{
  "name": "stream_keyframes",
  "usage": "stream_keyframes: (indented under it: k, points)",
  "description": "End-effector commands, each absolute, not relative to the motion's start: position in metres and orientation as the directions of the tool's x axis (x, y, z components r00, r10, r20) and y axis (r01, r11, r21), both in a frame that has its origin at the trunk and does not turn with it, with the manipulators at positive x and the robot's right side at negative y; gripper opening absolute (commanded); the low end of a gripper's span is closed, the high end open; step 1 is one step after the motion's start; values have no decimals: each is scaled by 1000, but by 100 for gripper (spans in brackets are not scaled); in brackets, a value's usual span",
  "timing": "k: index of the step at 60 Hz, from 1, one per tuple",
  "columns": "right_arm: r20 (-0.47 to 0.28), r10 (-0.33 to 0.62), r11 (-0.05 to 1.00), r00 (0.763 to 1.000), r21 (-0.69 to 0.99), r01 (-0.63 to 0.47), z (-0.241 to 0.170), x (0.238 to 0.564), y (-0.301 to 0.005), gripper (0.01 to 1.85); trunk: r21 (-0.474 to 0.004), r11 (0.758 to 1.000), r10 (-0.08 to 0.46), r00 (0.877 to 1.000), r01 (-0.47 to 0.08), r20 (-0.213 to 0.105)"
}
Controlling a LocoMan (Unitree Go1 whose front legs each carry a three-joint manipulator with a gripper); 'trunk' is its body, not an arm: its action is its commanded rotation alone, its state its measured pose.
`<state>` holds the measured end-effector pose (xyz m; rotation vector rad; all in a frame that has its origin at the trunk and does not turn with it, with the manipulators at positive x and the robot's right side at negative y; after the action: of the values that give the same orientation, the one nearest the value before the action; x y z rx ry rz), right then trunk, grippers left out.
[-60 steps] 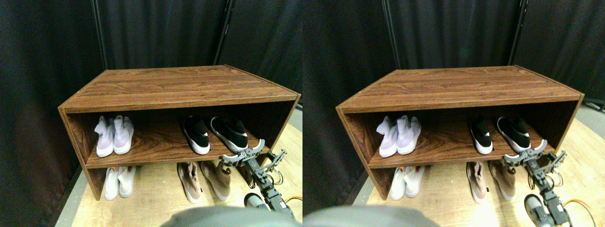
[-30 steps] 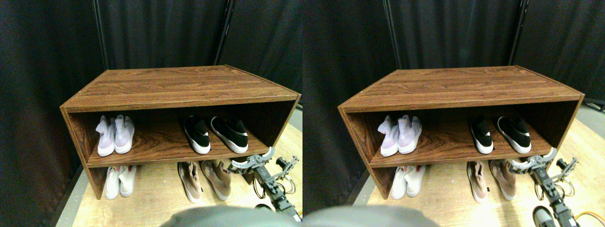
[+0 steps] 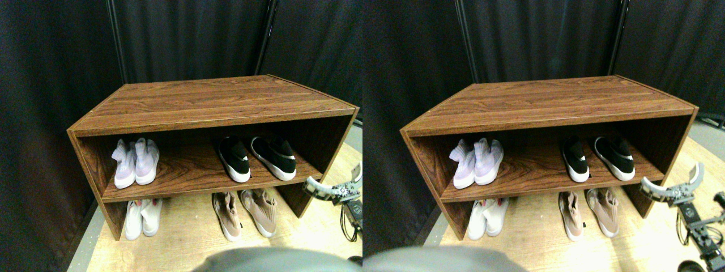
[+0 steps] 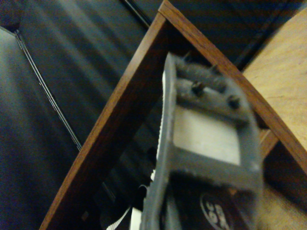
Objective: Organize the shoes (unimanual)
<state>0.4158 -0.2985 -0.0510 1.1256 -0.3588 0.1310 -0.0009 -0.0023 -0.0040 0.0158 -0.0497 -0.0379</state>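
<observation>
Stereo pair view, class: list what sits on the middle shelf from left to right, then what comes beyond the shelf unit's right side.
Lavender pair → upright black shoe → tilted black shoe → right gripper, outside the wooden shelf unit.

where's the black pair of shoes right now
In the stereo pair view, the black shoes sit on the right side of the shelf, directly above the beige pair on the floor.

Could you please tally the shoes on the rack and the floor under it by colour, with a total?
Lavender shoes, left of the shelf: 2
Black shoes, right of the shelf: 2
White shoes, floor under the shelf, left: 2
Pinkish-beige shoes, floor under the shelf, right: 2
Total: 8 shoes, 4 pairs
</observation>
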Motion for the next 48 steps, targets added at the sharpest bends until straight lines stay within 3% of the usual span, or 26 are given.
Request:
stream_keyframes:
  k: [1, 10, 15, 19, 26, 36, 40, 48]
  points:
    - [428, -143, 454, 892, 829, -325, -35, 418, -307, 6, 8, 999, -40, 998, 39, 49]
    - [460, -133, 545, 878, 774, -322, -29, 431, -325, 6, 5, 999, -43, 998, 43, 50]
    - [438, -154, 546, 886, 785, -294, -28, 437, -328, 6, 5, 999, -43, 998, 43, 49]
    - [394, -159, 541, 905, 802, -254, -28, 443, -329, 6, 5, 999, -42, 998, 42, 48]
    - [332, -156, 418, 930, 876, -242, -34, 457, -330, 6, 0, 999, -39, 998, 39, 47]
    - [296, -138, 429, 945, 878, -212, -44, 473, -328, 6, -10, 1000, -29, 999, 29, 43]
    - [269, -176, 350, 947, 916, -195, -50, 479, -325, 6, -12, 1000, -27, 999, 27, 43]
    - [234, -164, 353, 958, 921, -164, -56, 487, -322, 6, -16, 1000, -25, 999, 26, 43]
